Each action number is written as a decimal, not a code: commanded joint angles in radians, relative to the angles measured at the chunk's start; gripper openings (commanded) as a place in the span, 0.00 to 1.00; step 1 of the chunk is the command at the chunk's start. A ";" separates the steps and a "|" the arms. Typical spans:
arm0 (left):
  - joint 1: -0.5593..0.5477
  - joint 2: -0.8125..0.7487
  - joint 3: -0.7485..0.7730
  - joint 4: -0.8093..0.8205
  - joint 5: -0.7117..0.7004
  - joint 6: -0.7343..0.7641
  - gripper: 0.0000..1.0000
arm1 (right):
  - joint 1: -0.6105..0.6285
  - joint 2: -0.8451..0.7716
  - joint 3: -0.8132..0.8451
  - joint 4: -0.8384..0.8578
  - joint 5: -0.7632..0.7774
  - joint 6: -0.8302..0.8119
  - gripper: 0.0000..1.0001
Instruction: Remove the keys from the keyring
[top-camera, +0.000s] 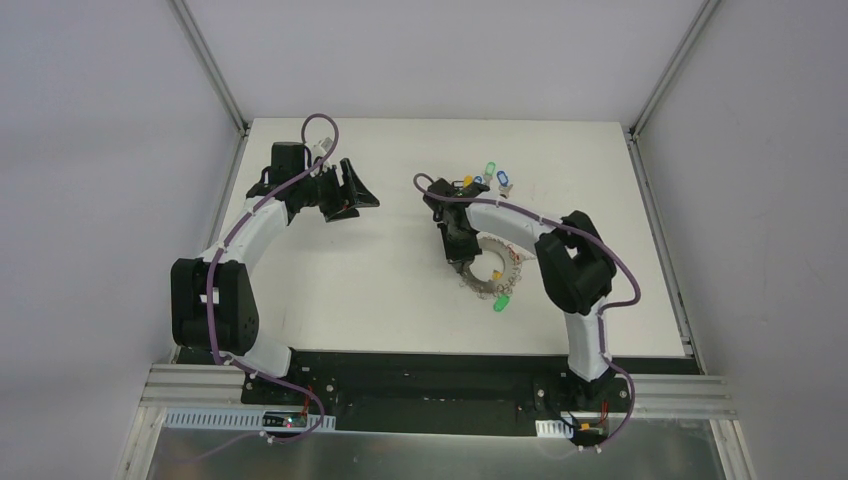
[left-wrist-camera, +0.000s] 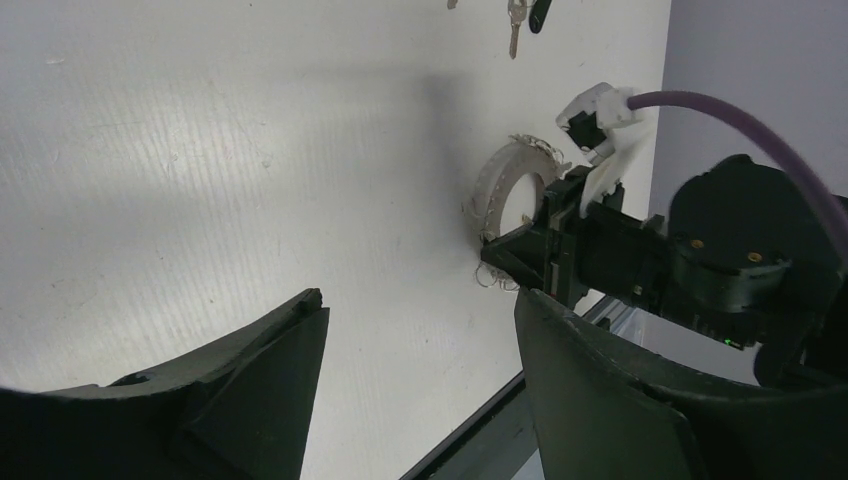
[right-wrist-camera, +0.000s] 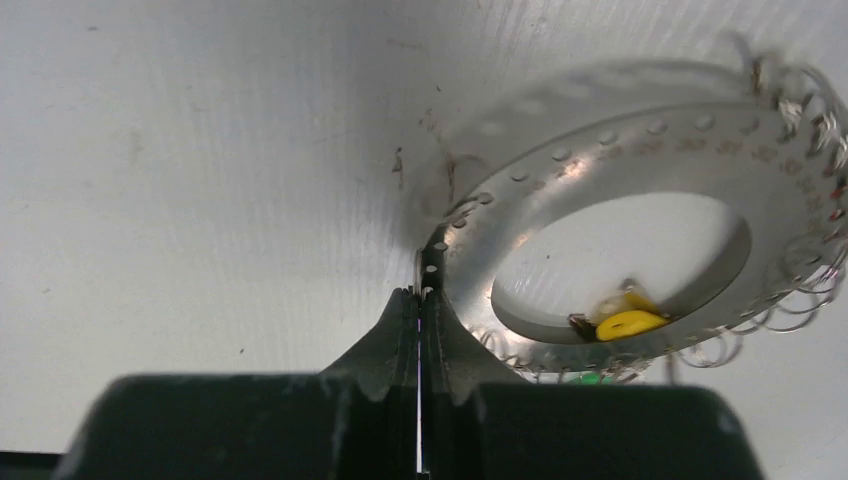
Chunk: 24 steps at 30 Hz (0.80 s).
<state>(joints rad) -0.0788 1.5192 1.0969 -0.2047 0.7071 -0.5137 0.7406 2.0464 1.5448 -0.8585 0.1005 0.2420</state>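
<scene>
At the keyring's (right-wrist-camera: 560, 190) rim, on the side toward the left arm, the right claw (right-wrist-camera: 421, 295) was pinched almost shut on the thin metal edge. The ring looked tipped up off the desk (top-camera: 350, 290) rather than lying flat. A yellow-tagged key (right-wrist-camera: 630, 323) hung at the ring's near side, showing through the central hole, with a green tag (top-camera: 500, 303) just beside it. We found a red tag at the ring's right side. Well away from the keyring, the left claw (top-camera: 352, 197) hung wide open, holding nothing. On the far side of the keyring a few loose keys (top-camera: 490, 176) lay on the desk.

We judged the step in hand to be steadying the ring so the other arm could free the yellow-tagged key. To do it well, we thought the right claw should keep its bite on the flat plate, not on the wire loops. An edge pinch that narrow might let the ring swivel under a pull. The left claw would need to cross to the ring's near side and narrow first. It should take the key by its tag, draw it out along its loop, and leave the green one alone.
</scene>
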 joint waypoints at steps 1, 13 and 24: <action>-0.004 -0.031 0.004 0.028 0.035 -0.006 0.70 | 0.023 -0.217 -0.027 0.067 0.033 -0.001 0.00; -0.004 -0.073 -0.069 0.273 0.162 -0.107 0.68 | 0.021 -0.796 -0.202 0.405 -0.041 0.029 0.00; -0.015 -0.287 -0.223 0.680 0.187 -0.222 0.70 | -0.001 -0.901 -0.059 0.586 -0.130 0.038 0.00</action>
<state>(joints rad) -0.0803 1.3106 0.9089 0.2409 0.8471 -0.6689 0.7444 1.1503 1.3743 -0.3779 0.0338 0.2756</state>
